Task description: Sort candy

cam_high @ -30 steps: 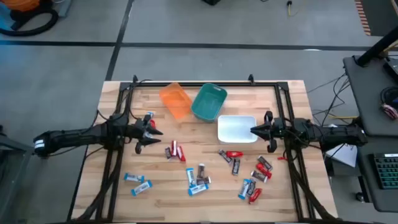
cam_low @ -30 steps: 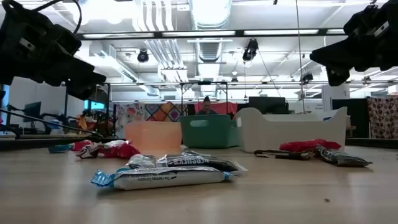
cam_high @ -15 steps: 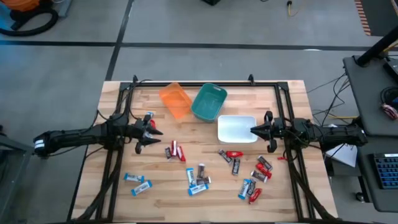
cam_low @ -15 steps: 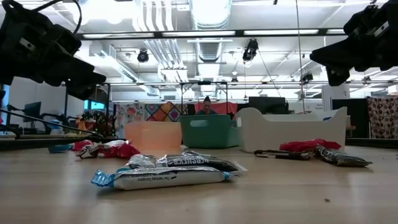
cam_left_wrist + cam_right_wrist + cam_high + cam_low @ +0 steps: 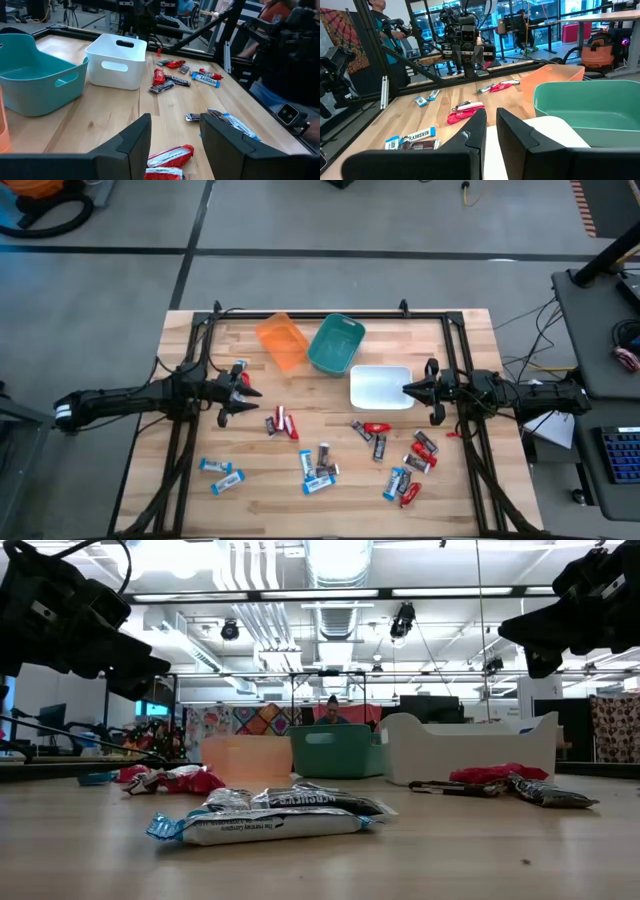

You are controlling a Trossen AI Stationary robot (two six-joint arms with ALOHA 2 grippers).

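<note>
The left gripper (image 5: pixel 240 391) hangs above the table's left half with its dark fingers (image 5: pixel 131 141) spread apart, holding nothing and touching nothing. The right gripper (image 5: pixel 412 389) hovers over the right edge of the white rectangular plastic bin (image 5: pixel 380 387), its fingers (image 5: pixel 472 131) drawn nearly together with only a narrow slit between them, also empty.

The small wrapped candy bars (image 5: pixel 320 464), in shiny red, light blue-and-white and dark brown wrappers, lie loose on the wooden slatted table (image 5: pixel 330 510), scattered across its middle and toward its near edge. The orange plastic bin (image 5: pixel 281 340) and the teal plastic bin (image 5: pixel 336 343) stand side by side near the far edge. Bare wood lies open along the near edge and at both near corners.

One dark wrapper (image 5: pixel 318 802) in the low view reads "HERSHEY'S".
</note>
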